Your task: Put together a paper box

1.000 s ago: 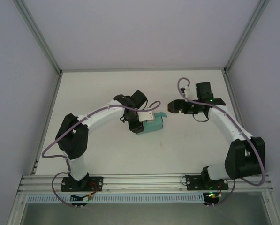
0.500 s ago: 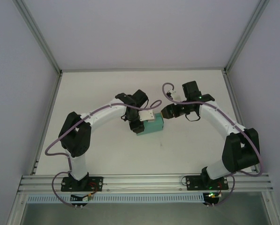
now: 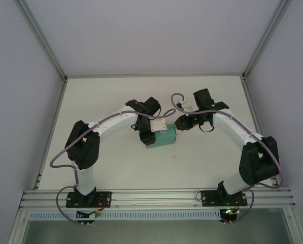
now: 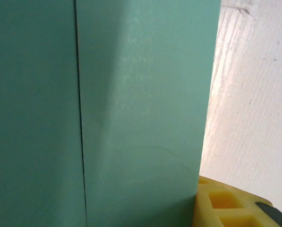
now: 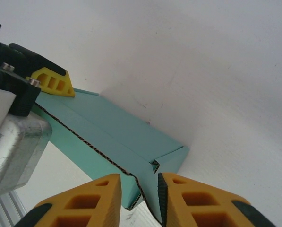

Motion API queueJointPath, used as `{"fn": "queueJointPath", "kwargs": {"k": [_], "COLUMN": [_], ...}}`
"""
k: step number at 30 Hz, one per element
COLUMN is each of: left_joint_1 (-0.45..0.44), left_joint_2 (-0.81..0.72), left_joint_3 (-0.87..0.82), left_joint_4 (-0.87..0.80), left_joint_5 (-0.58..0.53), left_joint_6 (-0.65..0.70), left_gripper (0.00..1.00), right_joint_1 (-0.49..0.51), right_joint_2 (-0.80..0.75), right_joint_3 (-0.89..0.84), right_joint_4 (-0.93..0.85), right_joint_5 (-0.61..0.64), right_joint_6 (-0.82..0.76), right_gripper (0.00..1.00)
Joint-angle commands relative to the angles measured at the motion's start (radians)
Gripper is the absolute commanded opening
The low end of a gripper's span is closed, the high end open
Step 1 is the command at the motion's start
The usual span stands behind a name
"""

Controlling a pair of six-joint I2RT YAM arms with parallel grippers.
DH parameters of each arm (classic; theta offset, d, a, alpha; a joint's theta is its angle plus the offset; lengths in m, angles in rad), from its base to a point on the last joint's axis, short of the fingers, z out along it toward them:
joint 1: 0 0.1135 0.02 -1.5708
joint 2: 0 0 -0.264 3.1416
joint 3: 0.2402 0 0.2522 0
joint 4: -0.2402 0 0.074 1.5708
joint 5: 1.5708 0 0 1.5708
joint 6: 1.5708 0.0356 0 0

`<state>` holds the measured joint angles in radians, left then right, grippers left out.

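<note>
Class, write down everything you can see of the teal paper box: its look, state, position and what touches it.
The paper box is teal corrugated card folded into a small rectangular shape, with a seam on one face and fluted cut edges showing. It is near the middle of the white table. The left fingers grip one end; the right fingers straddle a corner edge at the other.

Robot lab test cell. Tells: a bare white surface (image 3: 115, 168) boxed in by aluminium extrusion posts (image 3: 41, 38). Plain pale panels (image 3: 151, 30) stand beyond the jaws and to either side of them. A slotted aluminium rail (image 3: 156, 197) runs along the edge behind the jaws, with two arm bases (image 3: 89, 198) bolted to it. Purple cables (image 3: 52, 161) loop loose off the arms.
</note>
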<state>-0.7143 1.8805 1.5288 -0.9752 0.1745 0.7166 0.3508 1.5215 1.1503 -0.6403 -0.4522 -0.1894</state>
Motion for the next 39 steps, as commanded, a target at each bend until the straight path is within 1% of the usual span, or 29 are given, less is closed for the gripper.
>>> {"fn": "queueJointPath", "kwargs": {"k": [1, 8, 9, 11, 13, 15, 17, 19, 21, 23, 26, 27, 29, 34, 35, 39], "left_joint_1": [0.009, 0.008, 0.007, 0.009, 0.009, 0.008, 0.009, 0.008, 0.008, 0.009, 0.009, 0.009, 0.009, 0.008, 0.008, 0.008], "left_joint_2": [0.009, 0.004, 0.003, 0.003, -0.001, -0.004, -0.004, -0.002, 0.000, 0.004, 0.009, 0.011, 0.013, 0.015, 0.017, 0.018], "left_joint_3": [0.039, 0.034, 0.034, 0.034, 0.030, 0.025, 0.022, 0.021, 0.014, 0.016, 0.023, 0.025, 0.025, 0.021, 0.021, 0.019], "left_joint_4": [-0.039, -0.028, -0.028, -0.025, -0.017, -0.003, 0.006, 0.013, 0.024, 0.028, 0.028, 0.028, 0.030, 0.041, 0.041, 0.049], "left_joint_5": [0.011, 0.018, 0.015, 0.012, 0.013, 0.016, 0.019, 0.020, 0.022, 0.023, 0.025, 0.029, 0.029, 0.025, 0.026, 0.034], "left_joint_6": [0.018, 0.017, 0.015, 0.013, 0.010, -0.002, -0.010, -0.020, -0.025, -0.029, -0.033, -0.032, -0.035, -0.044, -0.045, -0.047], "left_gripper": [0.35, 0.35, 0.35, 0.35, 0.34, 0.34, 0.34, 0.34, 0.34, 0.34, 0.35, 0.35, 0.35, 0.35, 0.35, 0.35], "right_joint_1": [0.008, 0.017, 0.017, 0.019, 0.022, 0.028, 0.041, 0.058, 0.084, 0.126, 0.189, 0.197, 0.204, 0.260, 0.270, 0.296], "right_joint_2": [0.012, 0.013, 0.013, 0.013, 0.013, 0.015, 0.000, -0.027, -0.067, -0.104, -0.146, -0.157, -0.175, -0.197, -0.201, -0.205], "right_joint_3": [0.031, 0.026, 0.026, 0.025, 0.026, 0.026, 0.006, -0.032, -0.096, -0.152, -0.233, -0.260, -0.318, -0.414, -0.426, -0.472], "right_joint_4": [-0.024, -0.018, -0.015, -0.015, -0.015, -0.017, 0.010, 0.051, 0.128, 0.198, 0.282, 0.312, 0.394, 0.539, 0.554, 0.593], "right_joint_5": [0.014, 0.050, 0.052, 0.047, 0.035, 0.033, 0.052, 0.098, 0.128, 0.154, 0.262, 0.315, 0.380, 0.437, 0.459, 0.483], "right_joint_6": [-0.014, 0.002, 0.005, 0.011, 0.019, 0.054, 0.126, 0.228, 0.356, 0.421, 0.443, 0.453, 0.483, 0.509, 0.519, 0.524], "right_gripper": [0.26, 0.17, 0.13, 0.12, 0.07, 0.03, 0.01, 0.00, 0.00, 0.00, 0.00, 0.00, 0.00, 0.00, 0.00, 0.00]}}
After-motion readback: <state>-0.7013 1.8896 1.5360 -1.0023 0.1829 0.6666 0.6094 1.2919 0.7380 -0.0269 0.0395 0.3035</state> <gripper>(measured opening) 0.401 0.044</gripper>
